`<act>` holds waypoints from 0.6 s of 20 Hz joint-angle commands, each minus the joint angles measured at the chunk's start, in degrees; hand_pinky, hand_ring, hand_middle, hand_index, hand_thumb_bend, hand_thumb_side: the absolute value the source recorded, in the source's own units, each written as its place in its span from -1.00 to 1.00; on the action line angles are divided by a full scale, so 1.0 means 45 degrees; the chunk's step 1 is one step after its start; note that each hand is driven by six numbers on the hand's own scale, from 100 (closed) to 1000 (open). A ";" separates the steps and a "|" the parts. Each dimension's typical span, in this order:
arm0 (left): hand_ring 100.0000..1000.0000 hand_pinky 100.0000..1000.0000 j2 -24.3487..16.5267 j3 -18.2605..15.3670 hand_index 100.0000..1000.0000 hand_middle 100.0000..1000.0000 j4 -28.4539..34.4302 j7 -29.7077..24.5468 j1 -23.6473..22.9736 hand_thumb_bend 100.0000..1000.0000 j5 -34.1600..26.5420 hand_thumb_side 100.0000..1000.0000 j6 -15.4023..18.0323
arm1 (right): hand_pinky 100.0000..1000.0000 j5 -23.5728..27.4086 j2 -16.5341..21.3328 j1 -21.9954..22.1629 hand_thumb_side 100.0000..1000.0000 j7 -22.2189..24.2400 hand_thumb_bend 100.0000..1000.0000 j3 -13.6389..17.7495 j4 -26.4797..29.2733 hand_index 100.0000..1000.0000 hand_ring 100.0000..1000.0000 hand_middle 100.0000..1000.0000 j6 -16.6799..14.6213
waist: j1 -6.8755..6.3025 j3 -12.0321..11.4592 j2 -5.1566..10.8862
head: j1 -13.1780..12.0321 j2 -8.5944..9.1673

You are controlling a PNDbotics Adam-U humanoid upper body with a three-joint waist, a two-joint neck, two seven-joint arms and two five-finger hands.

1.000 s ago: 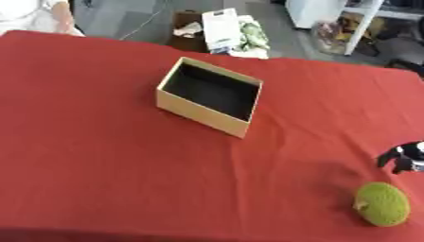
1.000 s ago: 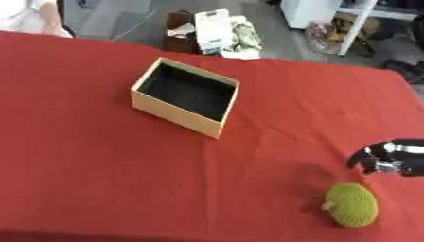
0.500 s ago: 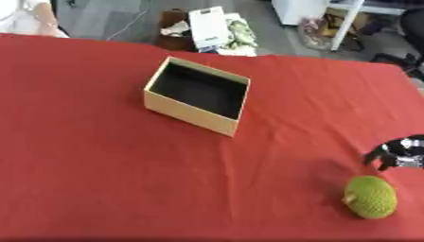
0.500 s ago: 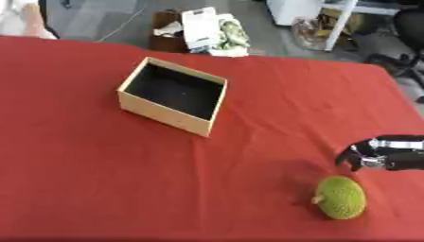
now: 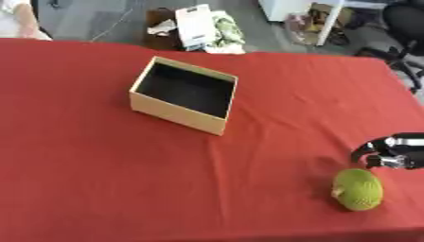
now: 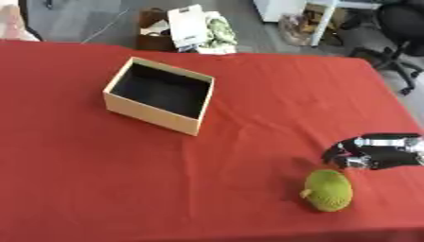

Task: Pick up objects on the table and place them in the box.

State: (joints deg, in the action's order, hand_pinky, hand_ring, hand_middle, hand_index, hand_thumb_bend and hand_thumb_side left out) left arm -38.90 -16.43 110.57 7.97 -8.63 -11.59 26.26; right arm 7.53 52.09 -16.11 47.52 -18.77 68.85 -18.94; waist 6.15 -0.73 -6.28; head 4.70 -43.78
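Desk: a desk [image 6: 99,179] covered in red cloth fills most of my view, with faint creases running across the middle.

Box: an open rectangular tan cardboard box [image 6: 157,100] with a dark inside sits on the left half of the desk, turned slightly askew, and nothing shows inside it.

Task object: a round, bumpy green fruit-like object [image 6: 329,190] with a short stub on its left side lies on the cloth near the front right corner, well apart from the box.

My right robot hand: my right robot hand [image 6: 365,156], black with silver parts, comes in from the right edge and sits low over the cloth just behind the green object, near it but not touching. Its fingers are curled downward with nothing between them.

My left robot hand: it shows in neither view.

Beyond the desk: on the grey floor past the far edge lie a white flat packet [image 5: 195,25] and some crumpled pale material beside it; a black office chair [image 5: 404,21] stands at the upper right.
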 commanded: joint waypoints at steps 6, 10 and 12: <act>1.00 0.26 -0.0332 -0.0013 0.50 1.00 0.0169 -0.0085 0.0132 -0.94 0.0007 0.37 0.0005 | 0.65 -0.0051 0.0236 -0.0073 0.33 0.0399 -1.00 0.0028 -0.0041 0.76 1.00 0.64 -0.0288 | -0.0065 -0.0015 0.0063 | -0.0151 -0.0075; 1.00 0.25 -0.0313 0.0005 0.50 1.00 0.0152 -0.0133 0.0146 -0.94 0.0008 0.38 -0.0025 | 0.65 -0.0052 0.0182 -0.0038 0.32 0.0465 -1.00 -0.0002 -0.0115 0.78 1.00 0.65 -0.0270 | -0.0056 -0.0033 0.0041 | -0.0161 -0.0075; 1.00 0.25 -0.0318 0.0004 0.49 1.00 0.0152 -0.0148 0.0144 -0.95 0.0010 0.37 -0.0027 | 0.65 0.0022 0.0210 -0.0012 0.28 0.0600 -1.00 -0.0021 -0.0158 0.78 1.00 0.66 -0.0197 | -0.0055 -0.0038 0.0036 | -0.0167 -0.0075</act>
State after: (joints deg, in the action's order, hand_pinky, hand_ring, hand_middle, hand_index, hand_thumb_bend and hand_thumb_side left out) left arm -38.90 -16.10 110.56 7.52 -8.53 -11.56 26.10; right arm 7.43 51.19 -15.76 48.23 -19.23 68.31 -18.22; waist 6.15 -0.85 -6.52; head 4.11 -43.78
